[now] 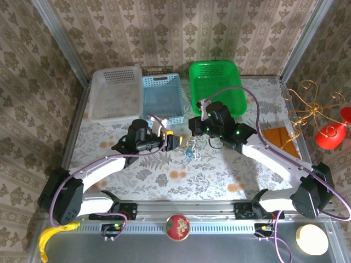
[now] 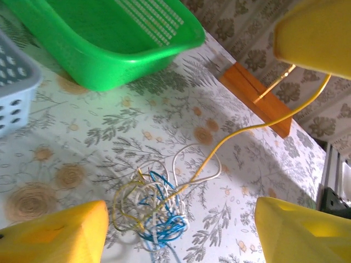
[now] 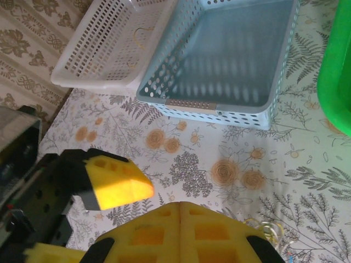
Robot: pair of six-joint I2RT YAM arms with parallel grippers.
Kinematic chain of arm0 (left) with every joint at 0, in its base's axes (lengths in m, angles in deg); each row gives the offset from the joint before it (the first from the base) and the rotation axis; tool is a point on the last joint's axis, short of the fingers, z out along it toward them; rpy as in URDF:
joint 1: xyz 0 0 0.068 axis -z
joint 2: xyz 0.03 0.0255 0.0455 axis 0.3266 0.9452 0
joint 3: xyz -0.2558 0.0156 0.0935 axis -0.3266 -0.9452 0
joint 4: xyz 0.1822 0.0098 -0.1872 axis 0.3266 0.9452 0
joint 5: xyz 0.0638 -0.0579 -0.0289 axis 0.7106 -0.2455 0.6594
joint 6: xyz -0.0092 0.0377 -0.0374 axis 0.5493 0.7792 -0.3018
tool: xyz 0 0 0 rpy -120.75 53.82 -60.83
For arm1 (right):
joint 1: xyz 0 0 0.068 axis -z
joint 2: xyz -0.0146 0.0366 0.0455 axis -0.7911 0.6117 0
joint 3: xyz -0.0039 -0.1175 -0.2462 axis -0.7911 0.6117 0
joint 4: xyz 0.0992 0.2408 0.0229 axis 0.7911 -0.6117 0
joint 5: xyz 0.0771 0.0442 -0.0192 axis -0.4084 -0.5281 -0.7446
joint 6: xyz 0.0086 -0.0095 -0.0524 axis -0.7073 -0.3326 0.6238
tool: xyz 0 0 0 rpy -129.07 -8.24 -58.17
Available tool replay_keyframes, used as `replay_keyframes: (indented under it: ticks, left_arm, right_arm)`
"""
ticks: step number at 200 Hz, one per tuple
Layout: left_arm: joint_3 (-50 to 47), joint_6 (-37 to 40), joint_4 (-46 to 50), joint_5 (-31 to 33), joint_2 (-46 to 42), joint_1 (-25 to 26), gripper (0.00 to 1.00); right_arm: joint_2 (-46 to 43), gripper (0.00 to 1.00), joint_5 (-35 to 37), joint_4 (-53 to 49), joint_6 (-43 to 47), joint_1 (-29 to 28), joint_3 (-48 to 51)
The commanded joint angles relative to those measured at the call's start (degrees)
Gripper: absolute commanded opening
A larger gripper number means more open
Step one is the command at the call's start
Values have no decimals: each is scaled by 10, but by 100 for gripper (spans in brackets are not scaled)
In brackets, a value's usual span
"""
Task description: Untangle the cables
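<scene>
From the top external view, the cables (image 1: 190, 150) are lying bunched on the table (image 1: 219, 175) near its middle, between the left gripper (image 1: 174, 141) and the right gripper (image 1: 198, 127). The left one is sitting just left of the bunch, the right one just beyond it toward the far right; I judge the left to be slightly nearer. Whether either is holding a strand cannot be told here.

In the left wrist view, the tangle is lying between and ahead of the spread yellow fingers (image 2: 60, 233), which are grasping nothing visible. One yellow cable (image 2: 247, 129) is running long out of the knot, up and right toward the orange block (image 2: 258, 98); that is the bunch's only clear long axis.

In the right wrist view, the pads (image 3: 181, 235) are pressing together, clenched, with pale loops peeking beside them.
</scene>
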Motion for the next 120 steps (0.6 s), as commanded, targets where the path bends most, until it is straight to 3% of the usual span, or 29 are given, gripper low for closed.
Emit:
replay_keyframes:
  ticks: [1, 120]
  left_arm:
    - [28, 26, -39, -21, 15, 13, 70]
    - [72, 26, -81, -27, 75, 54, 55]
  right_arm:
    - [-17, 0, -19, -4, -15, -2, -4]
    - [-24, 0, -31, 16, -42, -7, 10]
